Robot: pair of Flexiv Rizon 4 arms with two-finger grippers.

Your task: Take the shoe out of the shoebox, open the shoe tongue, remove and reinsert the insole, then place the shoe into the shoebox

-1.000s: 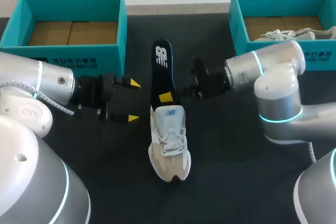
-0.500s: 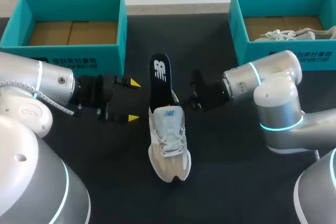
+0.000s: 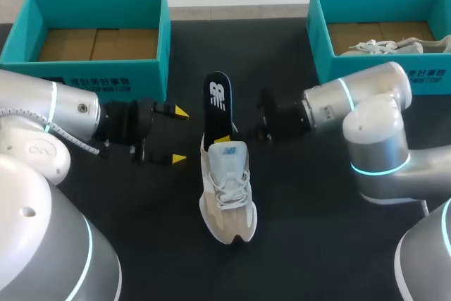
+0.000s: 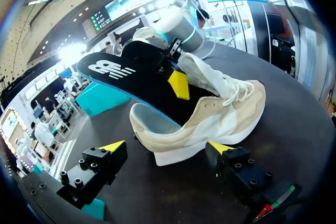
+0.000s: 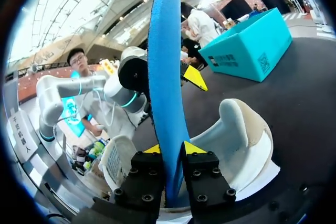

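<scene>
One teal shoebox [image 3: 99, 6] sits at the far left corner of the bench [image 3: 317, 237]; the left gripper [image 3: 180, 135] hangs beside the shoe [image 3: 227, 188], fingers apart and empty; the shoe lies mid-bench, unboxed; the insole [image 3: 217, 96] is partly inside it, heel end out; the right gripper [image 5: 170, 148] is clamped on the insole; reinsertion looks half-done, boxing remains.

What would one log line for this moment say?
right gripper: shut on insole | insole: one end in shoe | left gripper: open, apart from shoe | shoe: on table
</scene>
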